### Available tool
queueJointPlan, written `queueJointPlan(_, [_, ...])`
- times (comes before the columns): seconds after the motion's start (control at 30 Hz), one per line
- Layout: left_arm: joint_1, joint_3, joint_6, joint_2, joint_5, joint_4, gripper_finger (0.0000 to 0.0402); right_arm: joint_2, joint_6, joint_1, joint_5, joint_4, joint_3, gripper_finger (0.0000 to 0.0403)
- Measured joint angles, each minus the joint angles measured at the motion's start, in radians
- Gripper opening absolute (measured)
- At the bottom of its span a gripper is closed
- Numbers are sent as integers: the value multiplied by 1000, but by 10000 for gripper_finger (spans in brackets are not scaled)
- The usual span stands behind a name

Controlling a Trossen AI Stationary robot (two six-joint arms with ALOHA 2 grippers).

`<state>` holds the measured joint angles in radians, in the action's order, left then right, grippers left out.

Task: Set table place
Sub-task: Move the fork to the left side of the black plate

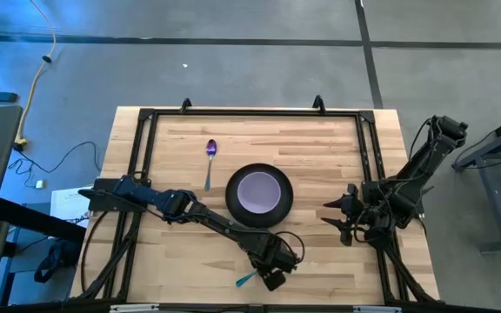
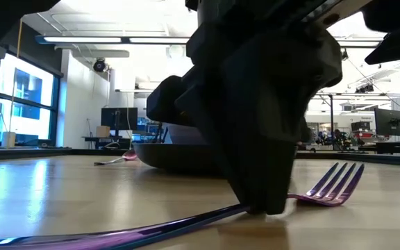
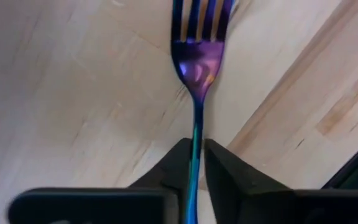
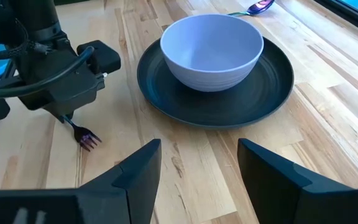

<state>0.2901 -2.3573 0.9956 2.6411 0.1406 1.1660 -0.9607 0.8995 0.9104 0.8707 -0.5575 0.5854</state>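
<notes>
Fork (image 3: 196,68) lay flat on the table (image 1: 320,261), near the front edge, with the left gripper (image 3: 195,163) shut on its thin neck. It looked hard, light and slippery, best pinched there. Behind it the lavender bowl (image 4: 211,43) sat in the plate (image 4: 272,87), spoon (image 1: 210,155) beyond. The right gripper (image 4: 199,163) waited open at the right.

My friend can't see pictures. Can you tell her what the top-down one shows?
The left pincer is down on a fork near the table's front edge. A lavender bowl sits in a dark plate, spoon beside it.
</notes>
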Motion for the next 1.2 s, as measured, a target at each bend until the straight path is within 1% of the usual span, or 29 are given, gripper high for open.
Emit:
queueJointPlan(0.07, [-1,0,-1,0,-3,3,18,0,2,0,-1,0,0,204])
queueJointPlan(0.13, [-1,0,-1,0,-8,2,8,0,2,0,-7,0,0,204])
queueJointPlan(0.27, [1,0,-3,0,-30,6,19,0,20,0,-7,0,0,204])
queueJointPlan(0.4, [2,-1,-24,0,-48,15,6,0,27,0,-7,0,0,204])
queueJointPlan(0.6, [2,-1,-25,-2,-78,35,4,0,43,0,-8,1,0,204])
queueJointPlan(1.2, [2,1,-23,-11,-62,34,1,0,43,0,-10,1,0,204])
